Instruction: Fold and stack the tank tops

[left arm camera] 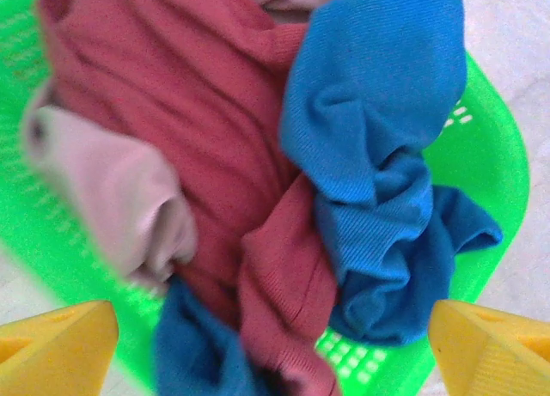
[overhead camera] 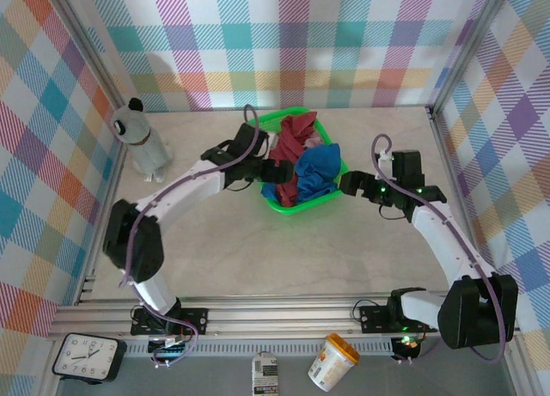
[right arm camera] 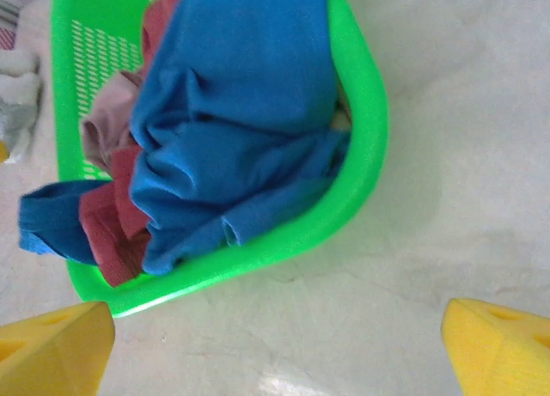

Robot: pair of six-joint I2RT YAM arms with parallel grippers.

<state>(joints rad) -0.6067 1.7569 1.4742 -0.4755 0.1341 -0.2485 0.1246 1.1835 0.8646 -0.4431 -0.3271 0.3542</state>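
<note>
The tank tops lie crumpled together in a bright green basket (overhead camera: 297, 209) at the table's centre back. The blue one (overhead camera: 320, 168) (left arm camera: 378, 147) (right arm camera: 232, 121) is heaped on the right and spills over the rim. The dark red one (overhead camera: 290, 147) (left arm camera: 206, 130) (right arm camera: 110, 228) lies left of it. The pale pink one (left arm camera: 120, 190) (right arm camera: 103, 125) peeks out beneath. My left gripper (overhead camera: 260, 169) (left arm camera: 275, 357) hovers open over the pile, with a red fold between its yellow fingertips (left arm camera: 56, 344). My right gripper (overhead camera: 348, 183) (right arm camera: 275, 353) stands open over bare table just outside the basket's right rim (right arm camera: 365, 112).
A grey and white plush animal (overhead camera: 142, 138) stands at the back left of the table. Checked walls close in the left, back and right sides. A clock (overhead camera: 84, 357), a cup (overhead camera: 333, 362) and a small carton sit below the near rail.
</note>
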